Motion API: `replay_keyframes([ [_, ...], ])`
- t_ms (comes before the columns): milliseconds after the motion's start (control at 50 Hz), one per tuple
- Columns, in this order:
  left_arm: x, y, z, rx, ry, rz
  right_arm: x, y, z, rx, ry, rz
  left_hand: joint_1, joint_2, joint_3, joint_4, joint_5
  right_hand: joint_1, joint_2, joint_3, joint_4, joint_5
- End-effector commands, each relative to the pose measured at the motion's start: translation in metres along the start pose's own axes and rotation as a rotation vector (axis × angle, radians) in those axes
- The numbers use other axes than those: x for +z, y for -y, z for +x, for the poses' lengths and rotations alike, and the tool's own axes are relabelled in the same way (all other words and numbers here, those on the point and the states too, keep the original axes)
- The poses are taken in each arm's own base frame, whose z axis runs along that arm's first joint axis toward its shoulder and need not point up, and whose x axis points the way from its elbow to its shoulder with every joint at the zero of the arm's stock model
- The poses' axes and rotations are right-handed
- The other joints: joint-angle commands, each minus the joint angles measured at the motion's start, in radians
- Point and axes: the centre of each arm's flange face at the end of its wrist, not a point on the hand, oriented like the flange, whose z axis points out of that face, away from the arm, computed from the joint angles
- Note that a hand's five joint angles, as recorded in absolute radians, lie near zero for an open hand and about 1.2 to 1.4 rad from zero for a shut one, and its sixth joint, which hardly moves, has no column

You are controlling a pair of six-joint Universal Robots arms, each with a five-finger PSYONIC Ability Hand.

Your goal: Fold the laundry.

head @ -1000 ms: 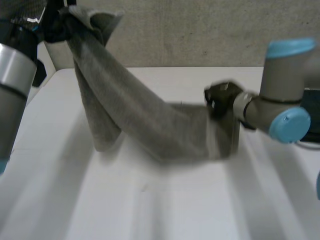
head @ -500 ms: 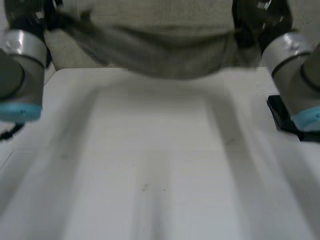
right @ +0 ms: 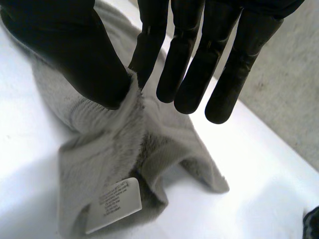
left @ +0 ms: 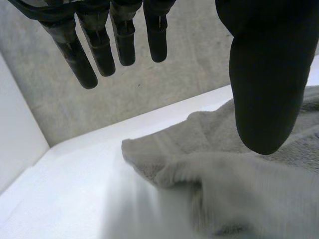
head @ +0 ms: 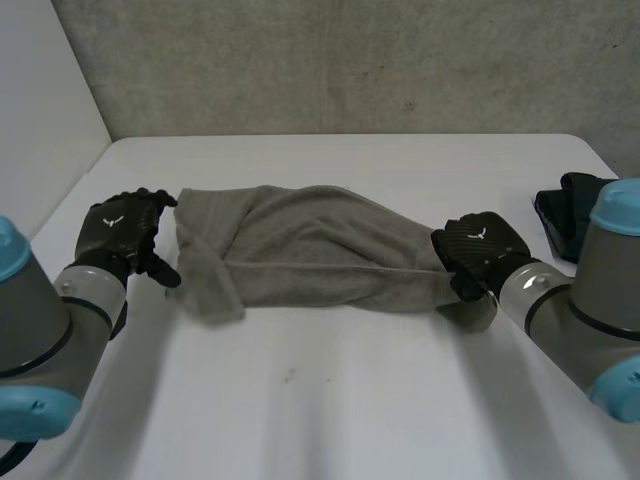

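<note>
The grey towel (head: 320, 260) lay across the middle of the frame on the white table (head: 330, 400), not flat but bunched. A thick roll ran along its near edge, and its left end was doubled over into a lump.

The left robot hand (head: 125, 232) sat at mid-left, just beside that lumped end. Its fingers (left: 79, 55) were straight and spread wide, holding nothing, with the cloth under and beside its thumb. The right robot hand (head: 478, 250), at mid-right, had the towel's right end nipped between its thumb (right: 75, 50) and the nearest straight finger. The hem stood up into that pinch, and a white care label (right: 112, 204) lay on the cloth under its palm.

The main risk, as I judged it, was folding over the twist. With one end held and the other free, any pull from the right would have dragged the whole towel sideways instead of straightening it. The roll would then have been pressed into the fold.

The right pinch looked shallow, on the hem alone, so a brisk lift might have slipped it out.

The left robot hand could also have closed on the doubled lump and caught two layers instead of a single corner.

A dark object (head: 568, 215) lay at the right edge of the frame, near the right arm, and a wide swing could have brushed it.
</note>
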Motion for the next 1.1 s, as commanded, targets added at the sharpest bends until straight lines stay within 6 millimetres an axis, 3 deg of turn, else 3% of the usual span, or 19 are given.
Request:
replay_keyframes([
  [20,-0.025,0.012,0.025,0.146,-0.165,0.059,-0.028,0.023,0.002,-0.014,-0.005,0.09,-0.088,-0.085,-0.093,-0.078,-0.077,0.404,0.219,0.213,0.208,0.23],
  [120,-0.037,0.002,0.053,0.241,-0.329,0.057,-0.036,0.026,0.001,-0.022,-0.014,0.109,-0.062,-0.058,-0.067,-0.052,-0.051,0.404,0.219,0.213,0.208,0.23],
  [240,-0.027,-0.033,0.062,0.43,-0.381,-0.01,-0.039,0.02,-0.002,-0.02,-0.005,0.092,0.009,0.012,0.004,0.019,0.02,0.404,0.219,0.213,0.208,0.23],
  [380,-0.001,-0.05,0.059,0.59,-0.322,-0.034,-0.045,0.023,-0.002,-0.026,-0.013,0.101,0.003,0.006,-0.002,0.013,0.014,0.404,0.219,0.213,0.208,0.23],
  [520,0.022,-0.052,0.047,0.611,-0.175,-0.05,-0.05,0.027,-0.001,-0.042,-0.02,0.11,0.026,0.03,0.021,0.036,0.037,0.404,0.219,0.213,0.208,0.23],
  [620,0.032,-0.052,0.045,0.611,-0.157,-0.031,-0.049,0.019,0.004,-0.09,-0.035,0.082,0.275,0.279,0.27,0.285,0.287,0.404,0.219,0.213,0.208,0.23],
  [780,0.039,-0.06,0.044,0.607,-0.192,-0.048,-0.047,0.015,0.003,-0.115,-0.034,0.068,0.445,0.449,0.441,0.455,0.457,0.404,0.219,0.213,0.208,0.23],
  [840,0.039,-0.059,0.046,0.606,-0.21,-0.04,-0.044,0.013,0.004,-0.111,-0.027,0.06,0.578,0.581,0.573,0.588,0.589,0.404,0.219,0.213,0.208,0.23],
  [920,0.041,-0.058,0.042,0.601,-0.205,-0.037,-0.039,0.008,0.004,-0.102,-0.022,0.041,0.991,0.995,0.986,1.001,1.002,0.404,0.219,0.213,0.208,0.23],
  [1000,0.042,-0.051,0.037,0.592,-0.188,-0.026,-0.036,0.007,0.008,-0.09,-0.028,0.031,0.992,0.995,0.987,1.002,1.003,0.404,0.219,0.213,0.208,0.23],
  [1060,0.038,-0.029,0.034,0.583,-0.163,0.021,-0.037,0.01,0.014,-0.089,-0.035,0.013,0.992,0.995,0.987,1.002,1.003,0.404,0.219,0.213,0.208,0.23],
  [1080,0.033,-0.008,0.03,0.574,-0.138,0.068,-0.037,0.011,0.016,-0.089,-0.036,0.009,0.992,0.995,0.987,1.002,1.003,0.404,0.219,0.213,0.208,0.23],
  [1100,0.031,-0.001,0.028,0.567,-0.129,0.081,-0.037,0.012,0.018,-0.088,-0.038,0.003,0.992,0.995,0.987,1.002,1.003,0.404,0.219,0.213,0.208,0.23],
])
